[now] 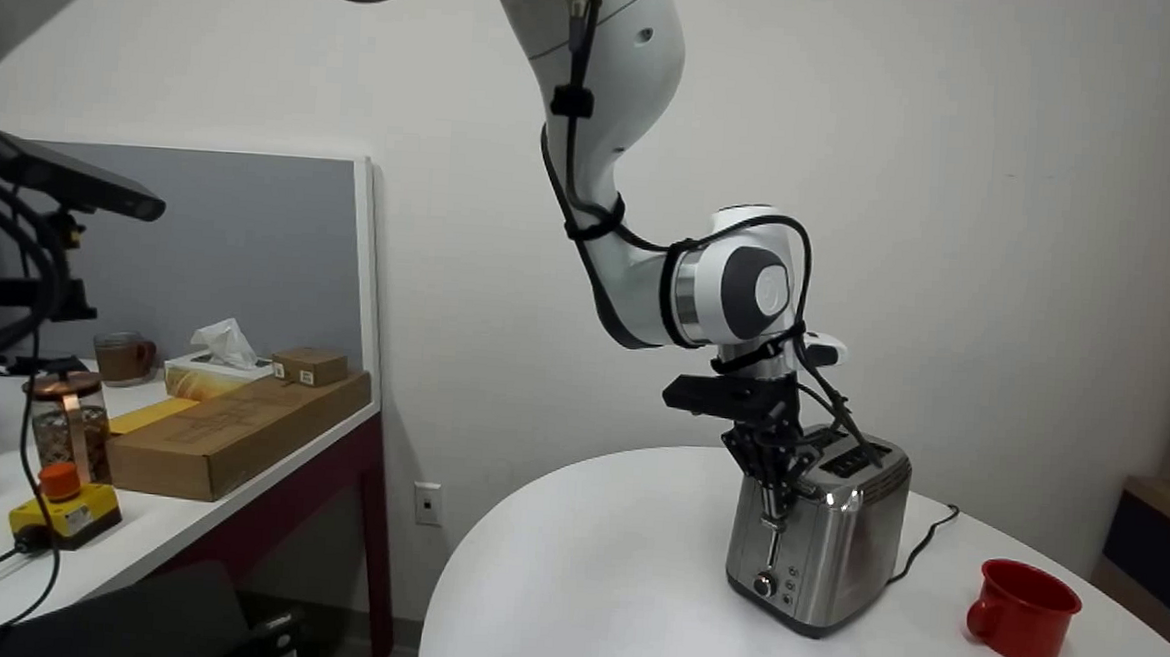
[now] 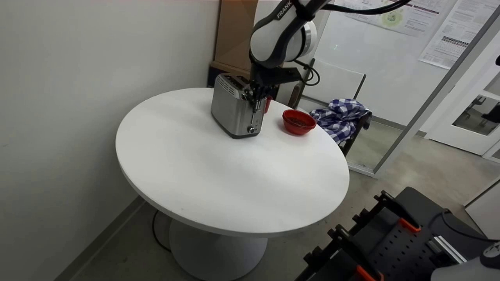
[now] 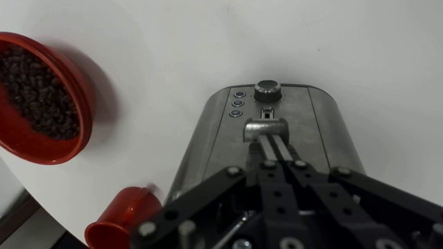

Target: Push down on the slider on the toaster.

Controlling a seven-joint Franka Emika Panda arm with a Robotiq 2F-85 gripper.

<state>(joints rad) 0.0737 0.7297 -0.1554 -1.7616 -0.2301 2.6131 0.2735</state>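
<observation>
Lab-like room; robot arm, emergency-stop button, mounted camera, printed posters

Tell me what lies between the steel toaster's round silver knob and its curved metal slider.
In the wrist view: the lower end of a narrow slot in the grey metal front.

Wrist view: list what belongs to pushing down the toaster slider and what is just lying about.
For the job:
toaster
slider
gripper

Just lying about:
red bowl
dark beans in it
red mug
</observation>
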